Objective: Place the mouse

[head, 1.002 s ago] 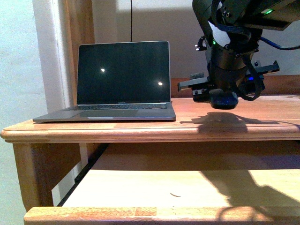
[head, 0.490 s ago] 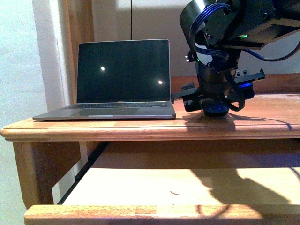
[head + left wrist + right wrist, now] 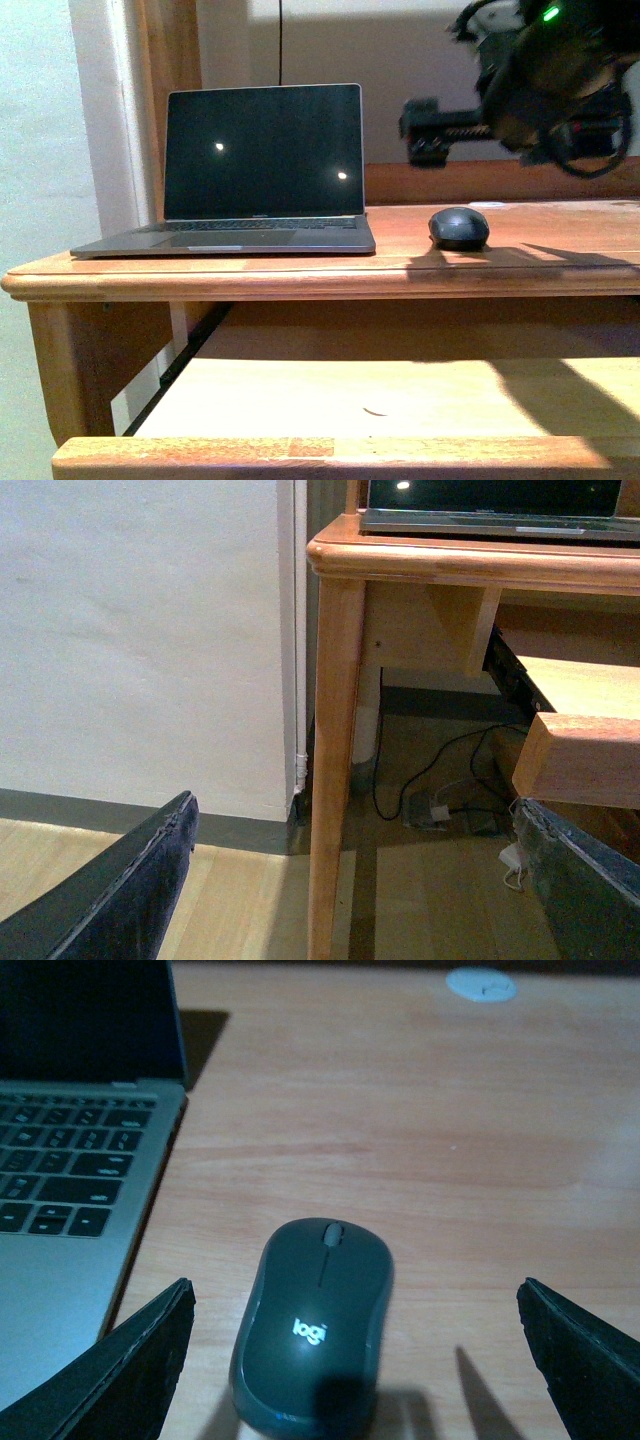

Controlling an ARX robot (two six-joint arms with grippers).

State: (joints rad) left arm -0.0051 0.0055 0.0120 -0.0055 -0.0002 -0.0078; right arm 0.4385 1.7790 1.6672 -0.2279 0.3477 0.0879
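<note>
A wooden desk (image 3: 300,276) holds an open laptop (image 3: 262,150) with a dark screen. The right gripper (image 3: 353,1300) hangs above the desk, fingers spread wide and empty. The left gripper (image 3: 365,880), low beside the desk, is likewise spread and empty. The dark mouse (image 3: 459,228) sits on the desk just right of the laptop.

The mouse (image 3: 315,1305) is dark grey with a white logo (image 3: 309,1330), the laptop (image 3: 262,150) silver-grey, the desk (image 3: 300,282) reddish-brown.
</note>
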